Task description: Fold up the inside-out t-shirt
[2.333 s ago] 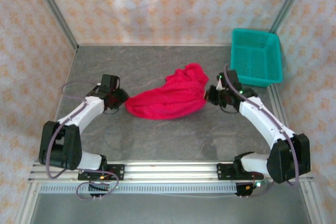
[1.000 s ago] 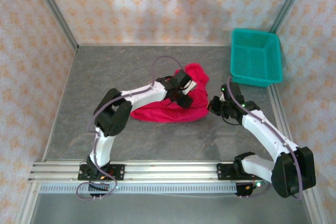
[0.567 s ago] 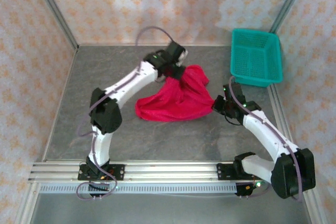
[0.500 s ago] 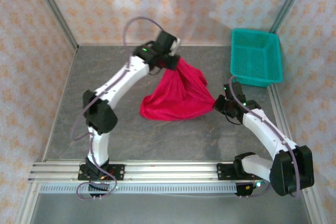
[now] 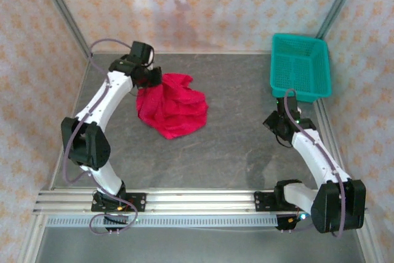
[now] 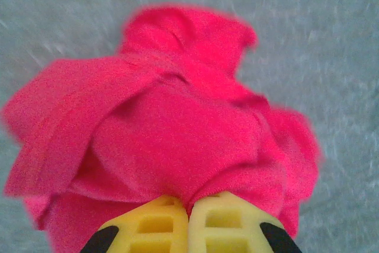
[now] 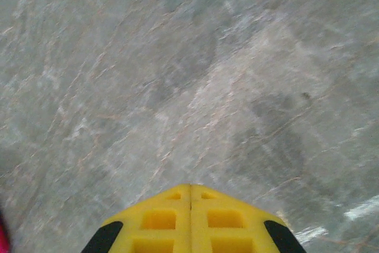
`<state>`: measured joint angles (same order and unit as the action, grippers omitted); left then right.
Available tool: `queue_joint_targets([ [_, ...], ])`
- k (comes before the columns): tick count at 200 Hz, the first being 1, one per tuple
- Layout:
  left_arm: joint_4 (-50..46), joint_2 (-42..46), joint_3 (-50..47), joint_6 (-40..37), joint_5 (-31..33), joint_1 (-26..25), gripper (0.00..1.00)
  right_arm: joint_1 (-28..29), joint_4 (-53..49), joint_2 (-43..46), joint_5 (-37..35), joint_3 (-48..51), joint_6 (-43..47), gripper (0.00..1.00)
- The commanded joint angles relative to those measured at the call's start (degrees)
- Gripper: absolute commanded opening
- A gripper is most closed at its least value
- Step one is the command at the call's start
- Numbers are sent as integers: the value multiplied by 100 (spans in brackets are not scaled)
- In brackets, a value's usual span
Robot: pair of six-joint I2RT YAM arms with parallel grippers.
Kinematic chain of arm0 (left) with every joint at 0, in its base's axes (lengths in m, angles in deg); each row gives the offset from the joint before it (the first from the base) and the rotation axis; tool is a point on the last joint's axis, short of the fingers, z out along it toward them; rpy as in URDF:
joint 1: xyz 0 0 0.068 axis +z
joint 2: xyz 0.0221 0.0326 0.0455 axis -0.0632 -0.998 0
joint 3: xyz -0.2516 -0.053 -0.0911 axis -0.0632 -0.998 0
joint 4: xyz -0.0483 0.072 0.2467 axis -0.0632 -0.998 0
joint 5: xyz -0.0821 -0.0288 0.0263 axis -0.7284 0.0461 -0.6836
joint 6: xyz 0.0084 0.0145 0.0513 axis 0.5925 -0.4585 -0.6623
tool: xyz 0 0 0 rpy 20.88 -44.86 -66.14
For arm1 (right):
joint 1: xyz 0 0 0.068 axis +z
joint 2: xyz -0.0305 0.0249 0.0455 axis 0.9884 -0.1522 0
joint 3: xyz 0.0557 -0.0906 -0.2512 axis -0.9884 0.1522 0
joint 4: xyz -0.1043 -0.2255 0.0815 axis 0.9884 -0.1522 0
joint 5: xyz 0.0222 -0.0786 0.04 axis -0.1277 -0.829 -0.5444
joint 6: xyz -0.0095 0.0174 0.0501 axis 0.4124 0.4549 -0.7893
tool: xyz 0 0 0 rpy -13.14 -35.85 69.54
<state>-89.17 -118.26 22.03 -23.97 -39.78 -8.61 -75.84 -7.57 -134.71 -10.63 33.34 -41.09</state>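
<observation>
The inside-out t-shirt point(image 5: 173, 106) is a crumpled crimson heap at the back left of the grey table, hanging in folds from my left gripper point(image 5: 154, 78). In the left wrist view the red cloth point(image 6: 172, 128) bunches straight out from between the yellow fingers point(image 6: 225, 223), and my left gripper point(image 6: 190, 204) is shut on a pinch of it. My right gripper point(image 5: 275, 122) is far to the right, well apart from the shirt. In the right wrist view it point(image 7: 190, 186) is shut on nothing, over bare grey table.
A teal mesh basket point(image 5: 300, 67) stands at the back right corner, just behind the right arm. Patterned walls close the back and both sides. The aluminium rail point(image 5: 197, 201) with both arm bases runs along the near edge.
My left gripper shut on the shirt's upper edge and dragged it up and to the back left. The shirt slid away from the right gripper, which drew back to the right.
</observation>
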Motion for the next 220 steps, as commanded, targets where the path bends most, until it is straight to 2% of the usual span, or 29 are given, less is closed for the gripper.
queue_joint_targets([
  [1, 595, 32, -137, 236, -407, -310, 0, 327, 516, -67, 886, -165, 87, 18],
  [11, 562, -31, -150, 217, -357, -391, 0, 609, 829, -170, 1138, -254, 52, 43],
  [20, 551, -86, -166, 223, -359, -416, 0, 858, 1127, -303, 1290, -349, -26, 60],
  [28, 540, -105, -175, 241, -356, -421, 0, 1124, 1439, -442, 1380, -433, -128, 71],
  [36, 533, -117, -184, 259, -344, -421, 0, 1351, 1738, -666, 1448, -542, -264, 77],
  [55, 525, -89, -176, 293, -353, -421, 0, 1832, 2350, -1345, 1625, -953, -578, 81],
  [86, 384, -55, 5, 282, -343, -412, 0, 2499, 2678, -2795, 1512, -2011, -628, 81],
  [113, 236, -6, 154, 245, -326, -395, 0, 2823, 2937, -3964, 1638, -2859, -854, 81],
  [146, 195, 132, 116, 260, -353, -370, 0, 2957, 2911, -5213, 1229, -3928, -1136, 81],
  [158, 191, 195, 74, 252, -388, -351, 0, 2940, 2856, -5592, 1093, -4314, -1190, 78],
  [169, 181, 257, 38, 252, -449, -318, 0, 2917, 2748, -5815, 887, -4580, -1228, 64],
  [188, 238, 371, -47, 291, -747, -135, 0, 2782, 2682, -5848, 706, -4691, -1309, 16],
  [196, 257, 434, -76, 317, -875, -36, 0, 2692, 2578, -5744, 691, -4661, -1287, 0],
  [220, 230, 653, -122, 313, -1028, 285, 0, 2326, 1954, -4979, 973, -4317, -1045, 0],
])
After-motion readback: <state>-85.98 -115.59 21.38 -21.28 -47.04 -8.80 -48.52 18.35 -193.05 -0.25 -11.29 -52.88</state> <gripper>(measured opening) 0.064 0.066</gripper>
